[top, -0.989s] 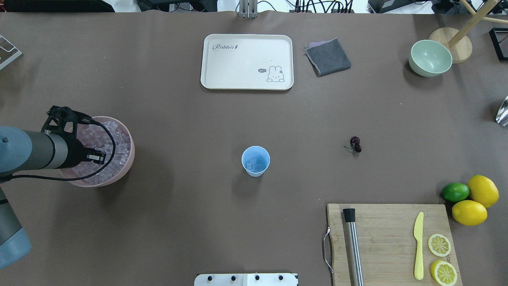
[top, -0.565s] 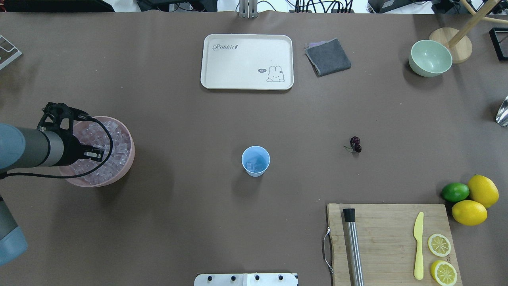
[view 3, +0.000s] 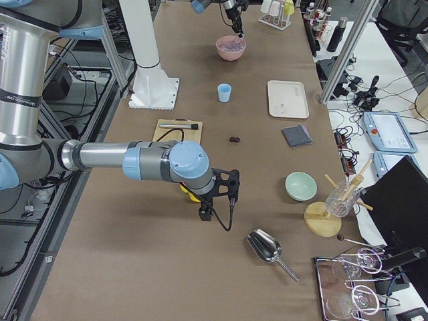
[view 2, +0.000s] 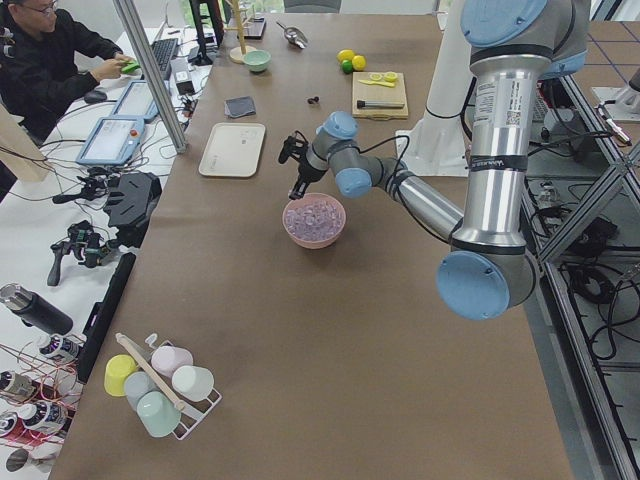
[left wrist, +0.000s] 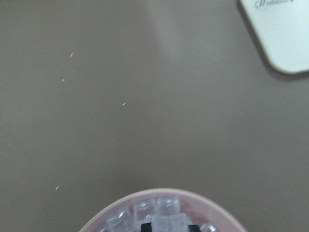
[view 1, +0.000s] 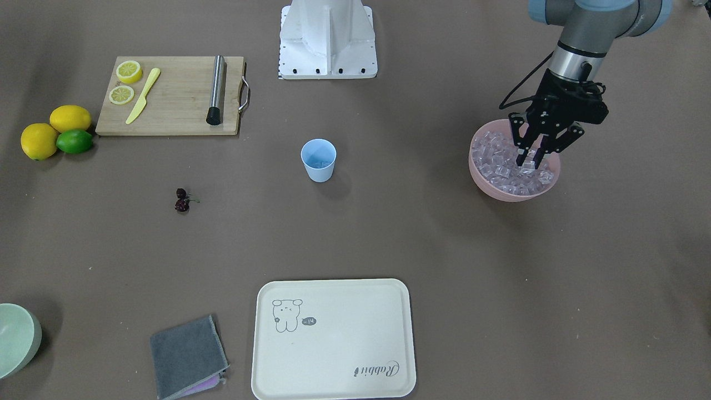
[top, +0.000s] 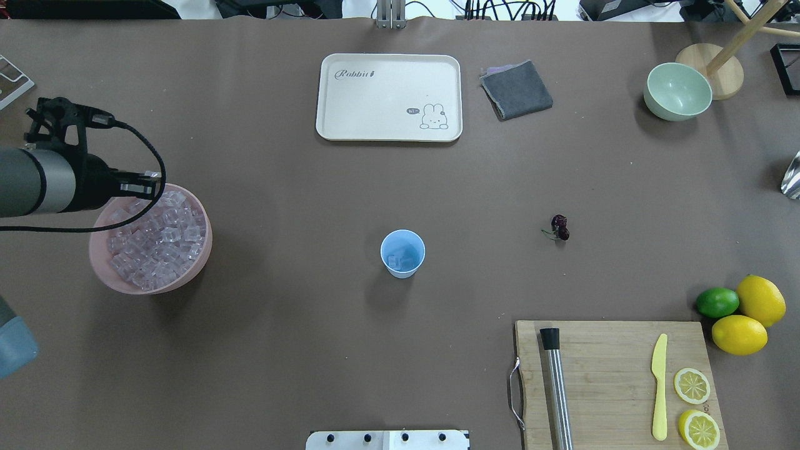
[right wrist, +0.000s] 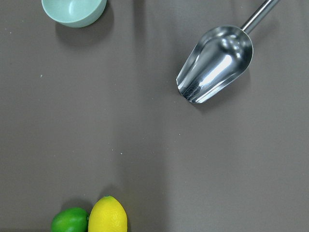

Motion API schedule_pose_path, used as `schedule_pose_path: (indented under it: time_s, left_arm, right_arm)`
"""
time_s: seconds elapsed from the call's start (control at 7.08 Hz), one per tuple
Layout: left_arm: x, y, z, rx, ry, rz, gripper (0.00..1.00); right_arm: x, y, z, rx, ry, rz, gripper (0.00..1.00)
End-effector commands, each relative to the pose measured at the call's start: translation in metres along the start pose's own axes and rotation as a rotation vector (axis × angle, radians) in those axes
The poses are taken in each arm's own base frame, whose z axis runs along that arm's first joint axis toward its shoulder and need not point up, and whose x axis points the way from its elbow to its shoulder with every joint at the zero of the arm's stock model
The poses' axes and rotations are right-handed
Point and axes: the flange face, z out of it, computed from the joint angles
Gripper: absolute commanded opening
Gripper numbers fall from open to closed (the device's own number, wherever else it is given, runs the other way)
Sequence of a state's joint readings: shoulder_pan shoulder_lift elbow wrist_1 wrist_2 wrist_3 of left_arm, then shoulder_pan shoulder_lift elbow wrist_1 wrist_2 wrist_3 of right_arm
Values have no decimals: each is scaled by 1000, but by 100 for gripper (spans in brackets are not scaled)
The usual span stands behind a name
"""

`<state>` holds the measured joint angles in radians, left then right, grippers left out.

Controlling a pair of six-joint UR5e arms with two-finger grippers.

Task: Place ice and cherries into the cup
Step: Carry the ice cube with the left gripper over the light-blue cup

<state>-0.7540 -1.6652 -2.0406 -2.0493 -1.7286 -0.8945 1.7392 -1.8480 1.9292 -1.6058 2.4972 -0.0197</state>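
The light-blue cup (top: pixel 402 253) stands upright mid-table with a few ice cubes (top: pixel 395 261) inside; it also shows in the front view (view 1: pixel 318 160). The pink bowl (top: pixel 205 247) at the left is full of ice (top: pixel 156 244). My left gripper (view 1: pixel 530 162) hangs just above the bowl's ice and is shut on one clear ice cube (left wrist: pixel 166 224). The dark cherries (top: pixel 560 227) lie on the table right of the cup. My right gripper (view 3: pixel 204 214) hovers over the table's right end, near the lemons; I cannot tell whether it is open or shut.
A cream tray (top: pixel 389 97), grey cloth (top: pixel 516 89) and pale green bowl (top: pixel 677 91) sit along the far side. A cutting board (top: pixel 612 375) with muddler, knife and lemon slices, plus lemons and a lime (top: pixel 737 306), are near right. A metal scoop (right wrist: pixel 215 65) lies at the right end.
My left gripper has lifted out of the pink bowl's ice and shifted toward the bowl's far rim, carrying a cube. The cup and cherries have not moved.
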Motion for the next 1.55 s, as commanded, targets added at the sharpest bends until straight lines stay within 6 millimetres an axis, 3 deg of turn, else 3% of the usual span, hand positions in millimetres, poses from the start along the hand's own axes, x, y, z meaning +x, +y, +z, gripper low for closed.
schedule_pose_path:
  time_s: [0.0,0.14,0.28,0.42,0.56,0.85,1.41]
  left_arm:
    - [98,-63,-5,75,131,-8,0]
    - [171,-57,-1,35,202,-10,0]
    - [221,-52,6,12,251,0,0]
    - [280,-24,16,16,279,34,0]
    - [316,5,24,28,277,63,0]
    - [323,16,56,13,226,72,0]
    - [332,47,69,-7,205,92,0]
  right_arm:
    - [6,0,6,-12,3,0,100]
    - [10,1,9,-18,7,8,100]
    - [11,2,9,-18,7,8,100]
    - [12,1,9,-18,9,13,100]
    - [12,1,9,-18,9,13,100]
    - [12,1,10,-20,7,21,100]
    - [10,0,10,-19,2,20,100]
